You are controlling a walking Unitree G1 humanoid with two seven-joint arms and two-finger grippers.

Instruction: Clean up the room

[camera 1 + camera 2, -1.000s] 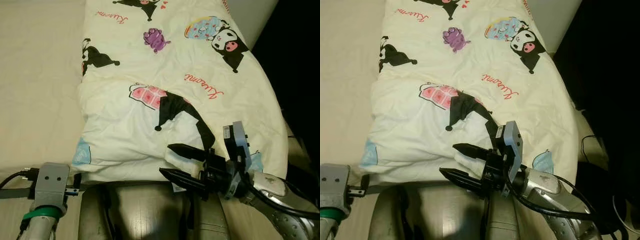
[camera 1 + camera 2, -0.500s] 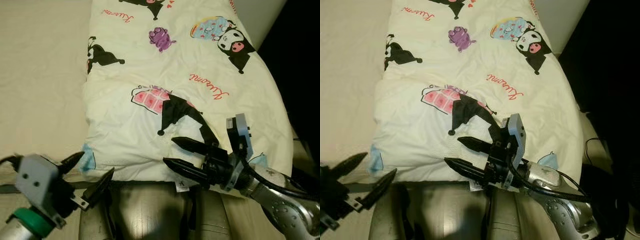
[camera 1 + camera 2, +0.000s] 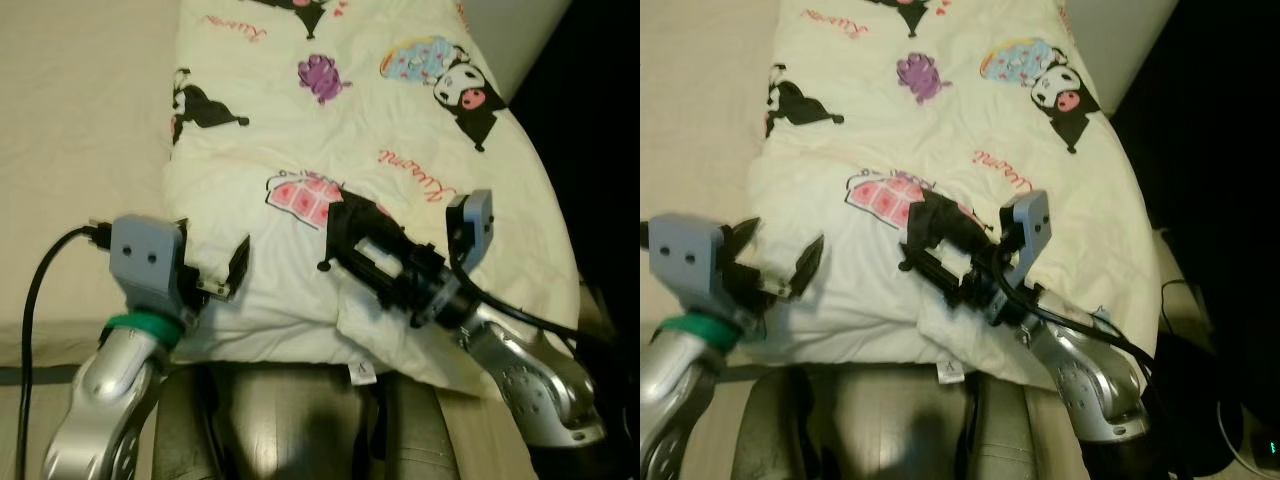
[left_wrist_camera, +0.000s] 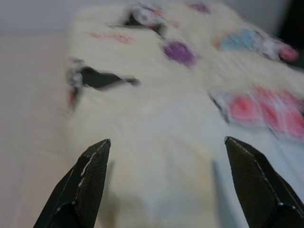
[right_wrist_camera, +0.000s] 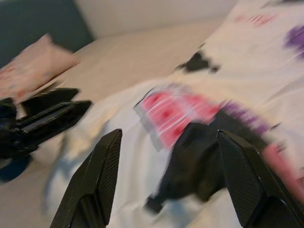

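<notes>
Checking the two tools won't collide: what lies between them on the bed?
In the left eye view, only the cartoon-print blanket lies between the left tool and the right tool: a bare stretch with its pink print.

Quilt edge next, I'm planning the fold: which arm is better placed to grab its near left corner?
Left, probably. The left gripper, fingers open, hovers right at the quilt's near left corner, while the right gripper sits over the middle, farther away.

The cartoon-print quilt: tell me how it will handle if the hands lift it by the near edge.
The quilt will probably sag and drape, since it lies in soft folds. It looks puffy, so likely light for its bulk. Both open hands, left hand and right hand, may bunch the fabric.
</notes>
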